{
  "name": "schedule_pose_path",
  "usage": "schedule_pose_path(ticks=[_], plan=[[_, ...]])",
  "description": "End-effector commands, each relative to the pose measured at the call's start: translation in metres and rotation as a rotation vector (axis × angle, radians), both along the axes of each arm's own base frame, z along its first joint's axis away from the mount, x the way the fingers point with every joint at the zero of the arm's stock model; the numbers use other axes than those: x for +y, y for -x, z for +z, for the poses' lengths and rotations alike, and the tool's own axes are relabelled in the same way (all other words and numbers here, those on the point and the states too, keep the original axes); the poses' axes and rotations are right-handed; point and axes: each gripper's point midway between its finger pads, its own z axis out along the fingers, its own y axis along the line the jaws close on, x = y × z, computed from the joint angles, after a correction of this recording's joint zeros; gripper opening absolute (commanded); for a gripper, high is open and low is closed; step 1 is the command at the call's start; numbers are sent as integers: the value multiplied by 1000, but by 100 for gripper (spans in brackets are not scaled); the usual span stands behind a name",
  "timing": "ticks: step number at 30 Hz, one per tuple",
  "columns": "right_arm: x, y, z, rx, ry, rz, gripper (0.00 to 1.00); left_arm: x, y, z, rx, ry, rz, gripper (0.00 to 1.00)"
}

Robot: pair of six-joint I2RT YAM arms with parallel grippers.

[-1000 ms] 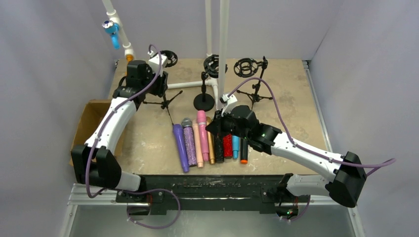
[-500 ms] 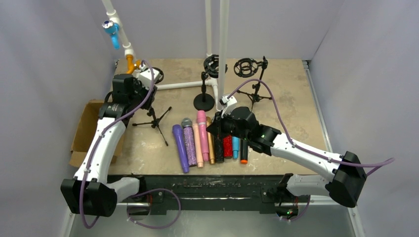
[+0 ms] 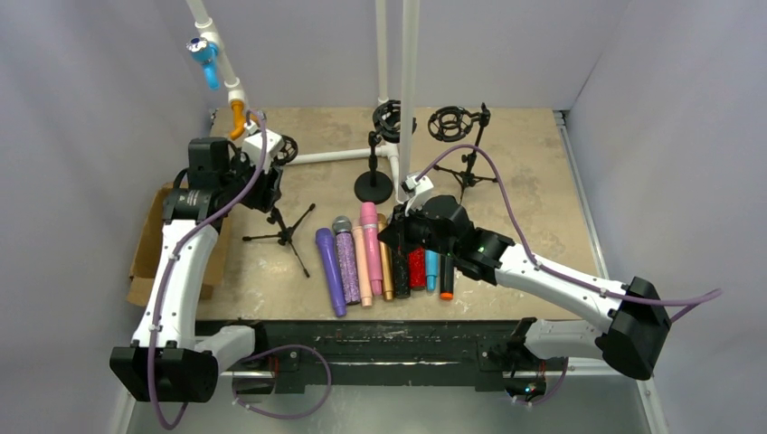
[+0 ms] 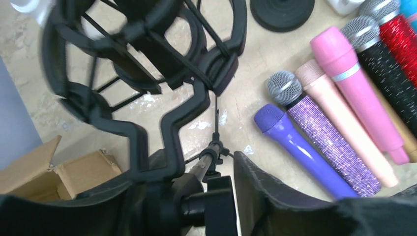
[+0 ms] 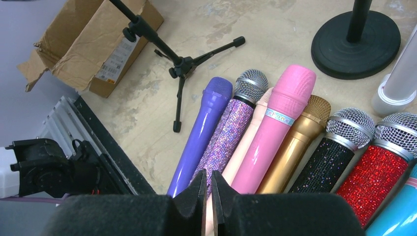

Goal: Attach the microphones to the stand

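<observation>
The left hand is opening its fingers around the neck of a tripod stand just below its shock mount. The stand's legs are spreading out beneath that hand. If the grip is slipping, or the arm is swinging too briskly, the stand is liable to tip. Its nearest leg is pointing at the purple microphone, so a careless sweep could be knocking the row askew.

The right hand is hovering directly above the microphones, its fingers pressed together with nothing between them. If lowering like that, it is risking shoving the round bodies so that they roll across the worktop instead of straddling one.

Nine microphones are lying side by side under the right hand, touching one another, none in a mount yet. Three stands are showing: the one between the left hand's fingers, a round-base stand just beyond the right hand, and a second tripod stand beyond it to its right. Each is carrying one empty mount. One cardboard box is lying to the outer side of the left hand.
</observation>
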Motion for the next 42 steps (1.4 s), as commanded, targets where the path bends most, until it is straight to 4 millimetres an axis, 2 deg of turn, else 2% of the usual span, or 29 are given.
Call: schedule_pose_path(ticks=[1, 5, 8, 11, 17, 21, 28, 30, 34, 35, 42], plan=[[4, -2, 11, -41, -20, 19, 9, -4, 2, 47, -92, 22, -20, 57], [5, -2, 13, -46, -19, 24, 9, 7, -1, 68, -136, -6, 42, 87], [4, -3, 14, -53, -18, 23, 9, 11, -6, 83, -185, -35, 42, 95], [5, -3, 16, -57, -19, 28, 9, 4, -9, 85, -191, -40, -21, 96], [5, -2, 18, -61, -19, 37, 9, -15, -13, 88, -120, -16, -161, 84], [4, -1, 17, -61, -16, 38, 9, -25, -7, 85, -64, -8, -265, 76], [5, -2, 20, -73, 2, 49, 8, -24, 8, 81, -4, -31, -377, 65], [5, -2, 22, -78, 2, 52, 8, -25, 12, 84, -3, -40, -405, 56], [7, -2, 24, -82, -1, 64, 8, -24, 20, 87, -1, -69, -445, 30], [8, -2, 24, -83, -2, 66, 8, -24, 22, 87, 1, -78, -458, 27], [8, 0, 24, -85, -8, 74, 7, -23, 32, 83, 4, -126, -539, 25]])
